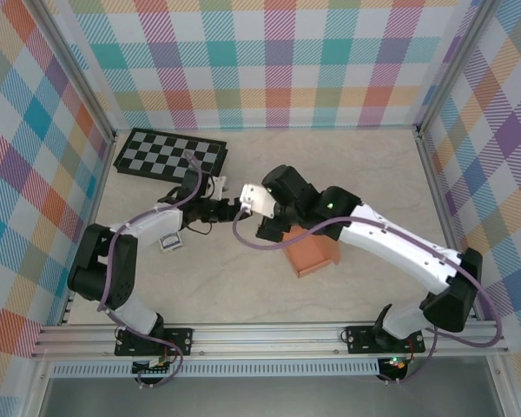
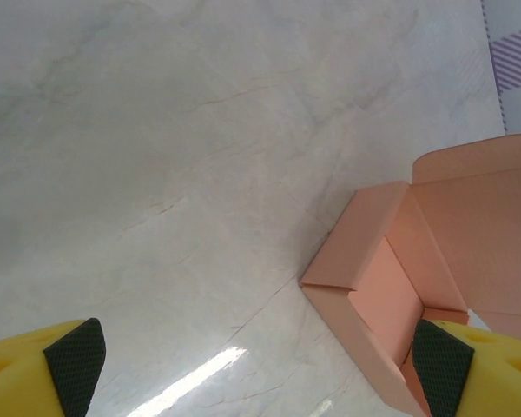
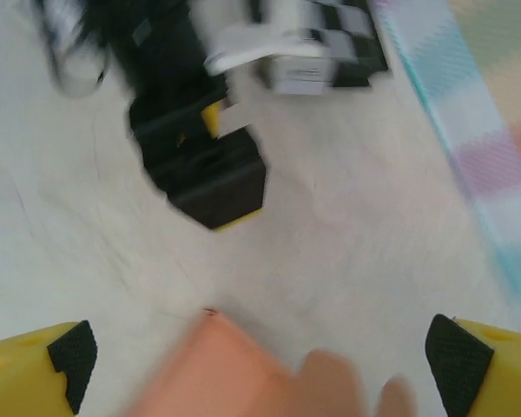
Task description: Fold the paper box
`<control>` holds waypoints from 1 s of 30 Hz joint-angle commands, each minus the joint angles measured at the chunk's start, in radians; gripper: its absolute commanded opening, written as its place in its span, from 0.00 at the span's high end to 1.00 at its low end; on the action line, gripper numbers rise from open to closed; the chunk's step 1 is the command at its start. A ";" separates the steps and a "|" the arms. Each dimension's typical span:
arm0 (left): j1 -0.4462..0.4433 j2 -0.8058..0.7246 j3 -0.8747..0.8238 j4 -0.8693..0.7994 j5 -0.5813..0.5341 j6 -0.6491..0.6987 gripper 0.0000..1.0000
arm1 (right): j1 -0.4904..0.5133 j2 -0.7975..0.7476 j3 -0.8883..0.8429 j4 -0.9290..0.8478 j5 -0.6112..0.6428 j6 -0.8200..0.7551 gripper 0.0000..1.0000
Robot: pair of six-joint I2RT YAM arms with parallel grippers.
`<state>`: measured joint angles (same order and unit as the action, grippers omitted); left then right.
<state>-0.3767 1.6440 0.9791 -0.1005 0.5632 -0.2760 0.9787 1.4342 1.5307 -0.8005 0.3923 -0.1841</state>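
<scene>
Right jaws: the right gripper (image 3: pixel 262 358) has its jaws spread wide. They pinch nothing.
Between the right jaws: a blurry orange shape sits low in the middle, with a gap to each finger. I think it is the paper box (image 2: pixel 408 261).
Left jaws: the left gripper (image 2: pixel 259 375) has its jaws spread wide too. They hold nothing.
Between the left jaws: mostly bare table (image 2: pixel 156 174).
Beside the left jaws: the end of the box sits right by one of the fingertips (image 2: pixel 443 373). I cannot tell if they touch.
Box shape: some walls stand up at this end, and a flap lies open on the far side. The box is not closed up yet.
Which way the box runs: seen from the left wrist, one corner points out at the bare table. The long side runs away from the jaws.
Where the box is: near the middle of the table, a bit to the right, partly under the right arm.
Nearer arm: the right gripper hangs high over the box. The left gripper is at the box's end. I think the left one is closer.
Far off: the checkerboard (image 1: pixel 169 155) lies at the back, well apart from the box.
Next move, my guess: one gripper must come down on a flap or wall, so the open side matters most.
</scene>
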 commanded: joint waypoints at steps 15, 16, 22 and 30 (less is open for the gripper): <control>-0.053 0.171 0.210 -0.071 0.000 0.060 0.08 | 0.252 0.061 -0.190 -0.427 -0.097 2.326 0.19; -0.052 0.169 0.210 -0.072 0.000 0.060 0.08 | 0.253 0.058 -0.222 -0.375 -0.110 2.363 0.20; -0.052 0.177 0.212 -0.087 -0.011 0.071 0.08 | 0.246 0.070 -0.357 -0.305 -0.051 2.566 0.21; -0.053 0.204 0.223 -0.089 -0.010 0.069 0.09 | 0.137 0.029 -0.500 -0.229 -0.068 2.570 0.28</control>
<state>-0.4194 1.8294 1.1698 -0.1600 0.5564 -0.2123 1.1461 1.4837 1.0618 -1.0470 0.3176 2.0617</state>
